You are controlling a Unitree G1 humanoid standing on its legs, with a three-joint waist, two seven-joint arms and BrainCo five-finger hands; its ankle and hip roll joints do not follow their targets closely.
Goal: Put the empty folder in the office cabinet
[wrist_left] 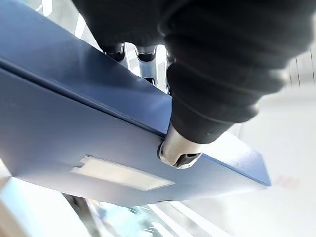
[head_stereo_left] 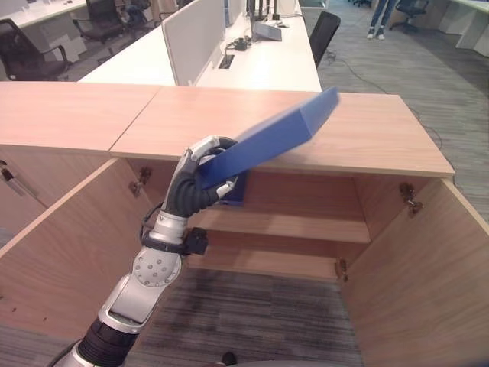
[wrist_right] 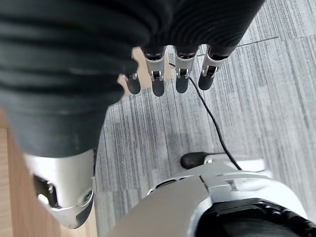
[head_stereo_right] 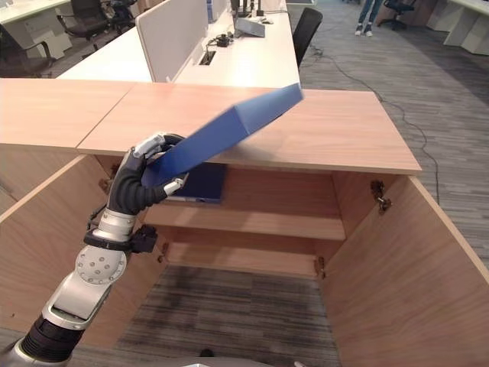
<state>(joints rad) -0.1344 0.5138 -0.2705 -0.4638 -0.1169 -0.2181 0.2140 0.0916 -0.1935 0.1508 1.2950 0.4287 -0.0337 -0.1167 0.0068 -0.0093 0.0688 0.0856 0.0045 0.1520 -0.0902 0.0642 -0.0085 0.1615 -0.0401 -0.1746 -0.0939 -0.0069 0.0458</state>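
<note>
Gripping the blue folder (head_stereo_left: 279, 131) by its lower end, the left hand (head_stereo_left: 200, 176) has its fingers curled over the top face and the thumb clamped on the underside, so it's definitely holding it, not just propping it. From the hand, the folder slants up and away toward the robot's right, and its far end hangs above the wooden top of the cabinet (head_stereo_left: 367, 134). In the left wrist view you can see the thumb (wrist_left: 180, 148) pressed flat against the folder's blue face, right next to a pale label (wrist_left: 121, 174) stuck on it. The hand itself sits just in front of the cabinet's open mouth, near the upper edge, with both cabinet doors swung wide either side of it; the left door (head_stereo_left: 65, 245) is right beside the forearm and the right door (head_stereo_left: 428, 267) is well apart from it. Past the hand, inside the cabinet, there's a shelf (head_stereo_left: 294, 225) with another dark blue thing (head_stereo_right: 200, 183) sitting on it just behind the fingers, can't tell exactly what it is. The right hand (wrist_right: 170, 74) shows in its own wrist view, fingers hanging straight and relaxed over grey carpet (wrist_right: 256, 98), holding nothing. Way beyond the cabinet there's a white desk (head_stereo_left: 263, 65) with a divider panel (head_stereo_left: 191, 38).
</note>
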